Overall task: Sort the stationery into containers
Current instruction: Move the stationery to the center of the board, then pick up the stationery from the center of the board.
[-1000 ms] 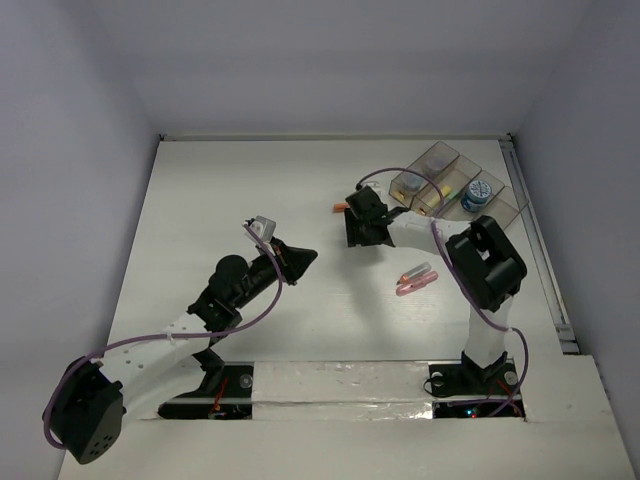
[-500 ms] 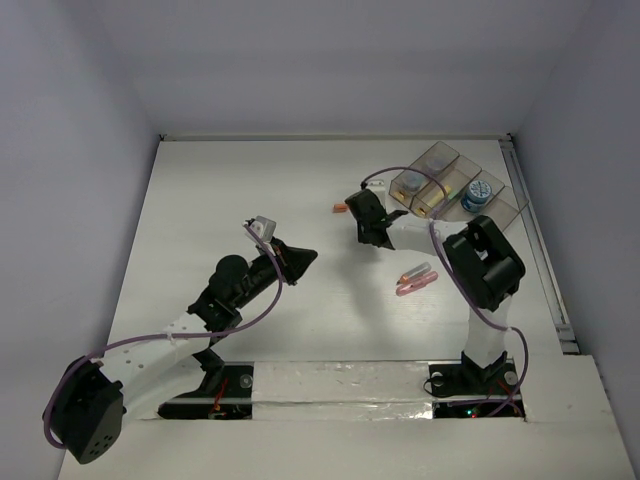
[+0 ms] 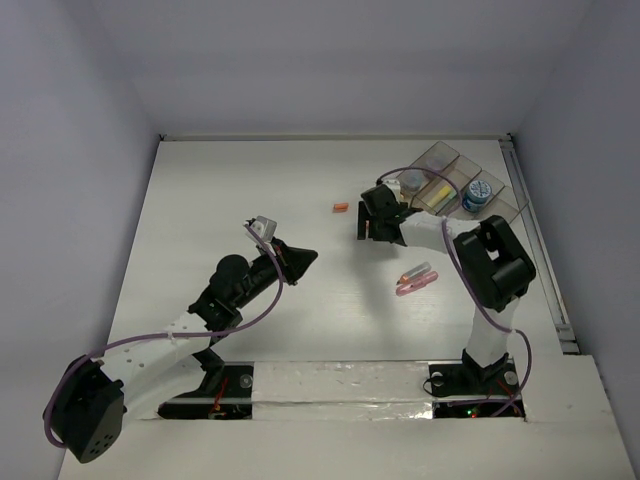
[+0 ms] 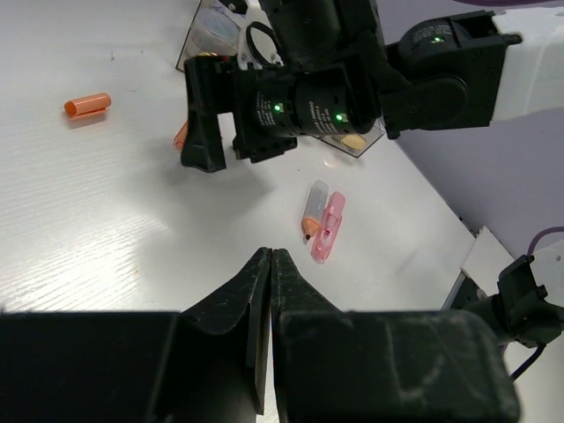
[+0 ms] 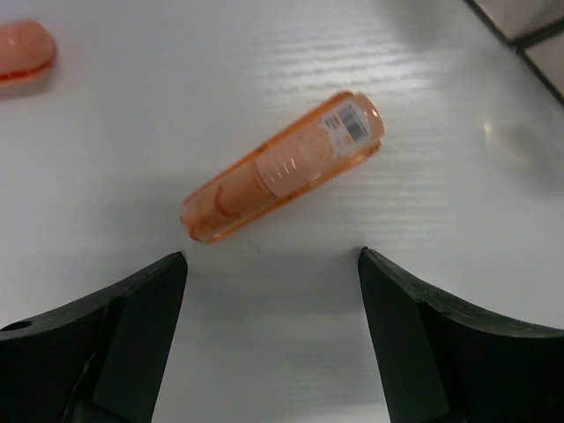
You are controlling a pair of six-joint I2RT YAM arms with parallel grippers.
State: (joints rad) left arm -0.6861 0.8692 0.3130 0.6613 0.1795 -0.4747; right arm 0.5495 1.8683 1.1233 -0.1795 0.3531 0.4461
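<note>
Progress in sorting, partway: the containers (image 3: 497,203) at the far right of the table (image 3: 250,180) already hold several pieces, among them a blue roll (image 3: 474,196) and some pale yellowish pieces in a neighbouring bin; exact counts cannot be told. At least four pieces lie loose outside. An orange stick (image 5: 282,167) lies flat on the table just ahead of the right gripper (image 5: 271,260), whose fingers (image 5: 132,335) stand wide apart on either side and touch nothing. An orange stub (image 3: 340,208) lies near, to that gripper's left, and a pair of sticks (image 3: 415,278), one pink and one orange-tipped, lies side by side nearer the arm bases. The left gripper (image 4: 270,257) hangs over mid-table, fully closed and holding nothing, well apart from every piece. The bins stand just beside the right gripper; nothing appears to lie between them, though the right arm's own forearm crosses their near side.
</note>
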